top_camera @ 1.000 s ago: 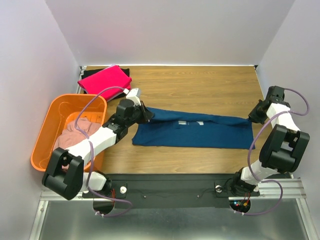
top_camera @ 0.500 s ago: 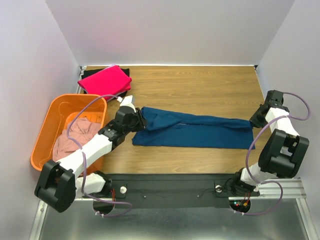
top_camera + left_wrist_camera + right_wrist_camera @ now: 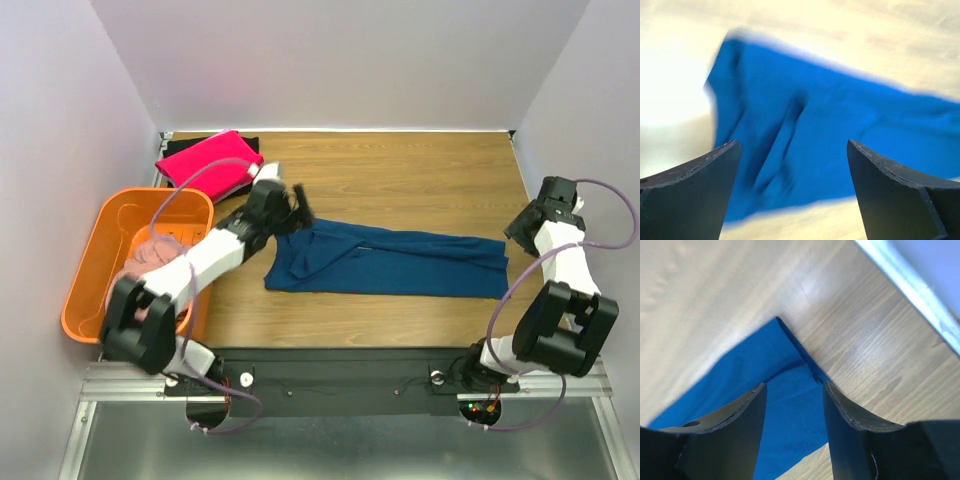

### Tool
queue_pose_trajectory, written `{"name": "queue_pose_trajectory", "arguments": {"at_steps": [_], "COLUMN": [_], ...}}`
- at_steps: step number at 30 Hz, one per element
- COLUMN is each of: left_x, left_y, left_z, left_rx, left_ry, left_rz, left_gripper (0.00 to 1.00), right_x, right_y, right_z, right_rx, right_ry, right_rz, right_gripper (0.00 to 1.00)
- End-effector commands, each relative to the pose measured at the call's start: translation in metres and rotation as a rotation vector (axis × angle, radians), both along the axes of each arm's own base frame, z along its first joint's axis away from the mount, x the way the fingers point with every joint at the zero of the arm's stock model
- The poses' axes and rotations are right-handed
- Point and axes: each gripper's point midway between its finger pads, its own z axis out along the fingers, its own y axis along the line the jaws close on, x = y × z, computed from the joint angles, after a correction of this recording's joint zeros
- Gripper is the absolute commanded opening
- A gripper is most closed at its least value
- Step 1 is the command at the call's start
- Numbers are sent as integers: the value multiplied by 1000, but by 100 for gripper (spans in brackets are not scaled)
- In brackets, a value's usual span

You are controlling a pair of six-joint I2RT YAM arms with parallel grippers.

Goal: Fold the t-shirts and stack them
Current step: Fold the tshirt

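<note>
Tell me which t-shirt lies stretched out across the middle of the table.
The navy blue cloth t-shirt; the bright pink one lies folded in the far left corner.

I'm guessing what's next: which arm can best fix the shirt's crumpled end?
Left, likely: the left gripper hovers open by that end of the blue shirt; the right gripper is at the other end.

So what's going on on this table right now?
It's mid shirt-folding. A navy shirt lies on the table, folded into a long strip. The left gripper hangs open over its left end and the right gripper is open over its right corner; neither holds it. A bright pink shirt sits folded at the far left. A pale pink one waits in the orange basket.
</note>
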Motion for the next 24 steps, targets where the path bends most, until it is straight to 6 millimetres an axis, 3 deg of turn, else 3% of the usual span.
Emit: {"name": "queue_pose_trajectory", "arguments": {"at_steps": [1, 2, 3, 4, 6, 8, 11, 12, 17, 18, 24], "left_x": [71, 81, 88, 102, 109, 117, 118, 116, 111, 110, 101], "left_y": [-45, -52, -54, -61, -65, -69, -76, -78, -77, -77, -76], "left_z": [29, 8, 3, 17, -3, -3, -16, -20, -26, -26, -33], "left_rx": [24, 55, 92, 94, 139, 161, 164, 160, 149, 142, 116], "left_ry": [-90, -46, -45, -74, -29, -34, -1, 11, 38, 42, 76], "left_rz": [-101, -121, -145, -154, -179, -200, -241, -253, -256, -256, -256], "left_gripper": [98, 99, 99, 98, 98, 98, 98, 98, 98, 98, 98], "right_x": [24, 29, 35, 46, 62, 78, 94, 100, 102, 100, 94], "right_y": [-8, -7, -1, -1, 13, 25, 67, 98, 182, 192, 225], "right_z": [51, 52, 53, 57, 63, 66, 59, 50, 12, 0, -25], "right_rx": [-51, -32, -1, 15, 70, 94, 127, 163, 225, 247, 268], "right_ry": [-165, -179, -200, -228, -274, -286, -264, -242, -133, -104, -47], "right_rz": [-20, -24, -7, 6, 39, 84, 210, 299, 498, 517, 602], "right_gripper": [54, 54, 54, 54, 54, 54, 54, 54, 54, 53, 53]}}
